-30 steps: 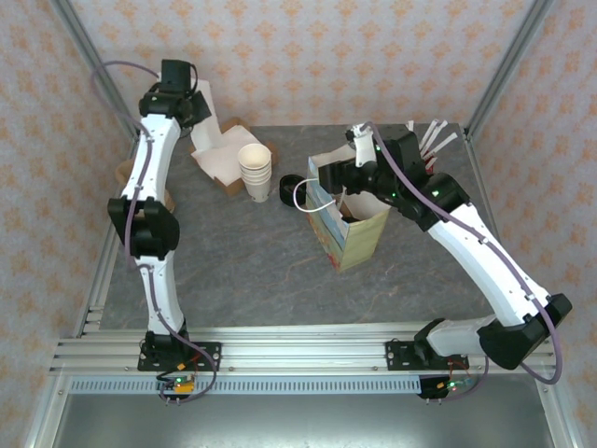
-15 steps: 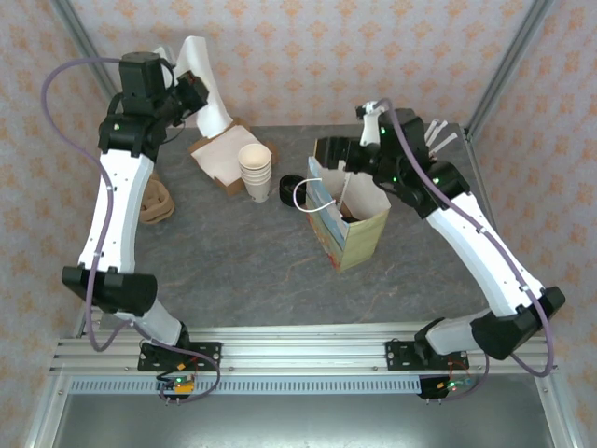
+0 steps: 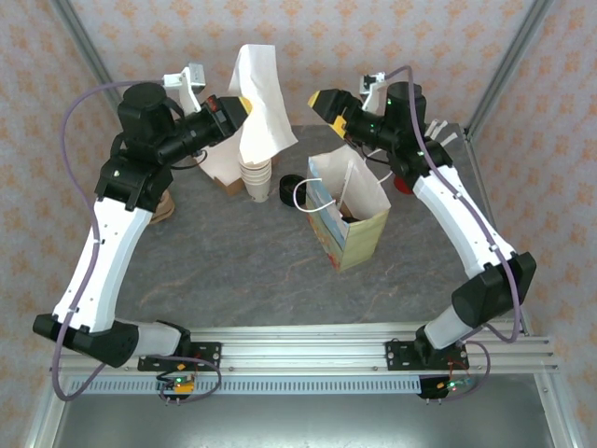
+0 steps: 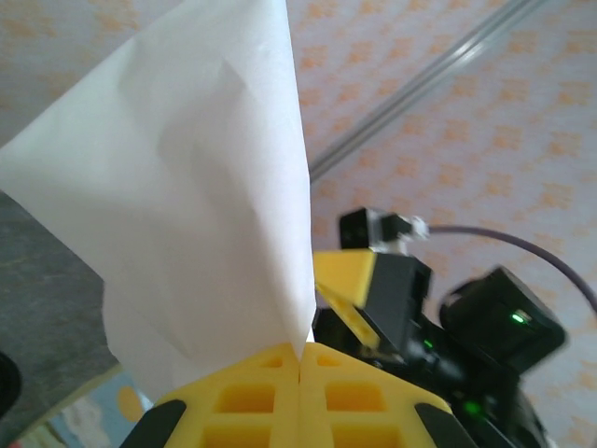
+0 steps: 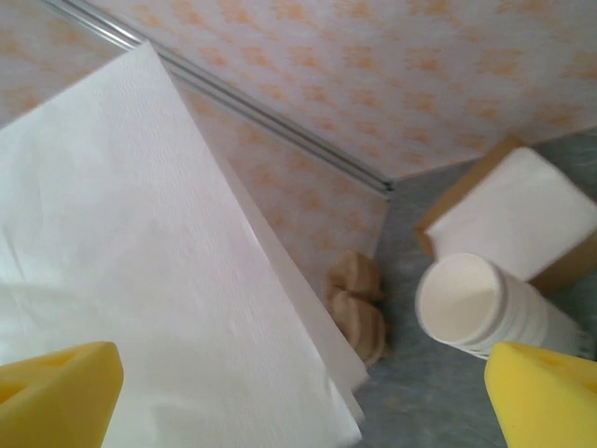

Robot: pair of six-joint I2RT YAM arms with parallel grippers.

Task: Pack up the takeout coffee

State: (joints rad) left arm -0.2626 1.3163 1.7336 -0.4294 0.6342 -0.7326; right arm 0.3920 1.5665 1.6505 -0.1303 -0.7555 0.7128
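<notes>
Left end effector [image 3: 241, 107] clamped on white napkin [image 3: 262, 98], held upright; right end effector [image 3: 329, 105] agape; takeout coffee's axis untellable

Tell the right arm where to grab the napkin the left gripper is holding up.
Likely best: take the napkin by its free edge facing the right gripper, coming in sideways from the right. The left gripper pinches the opposite side shut, so the sheet stands as a thin upright flap, and the right wrist view shows that edge lying between the open jaws.

Matt, lightly textured white paper napkin [image 3: 256, 98], smooth printed paper bag [image 3: 362, 233], grey stone-look tabletop [image 3: 233, 252].
</notes>
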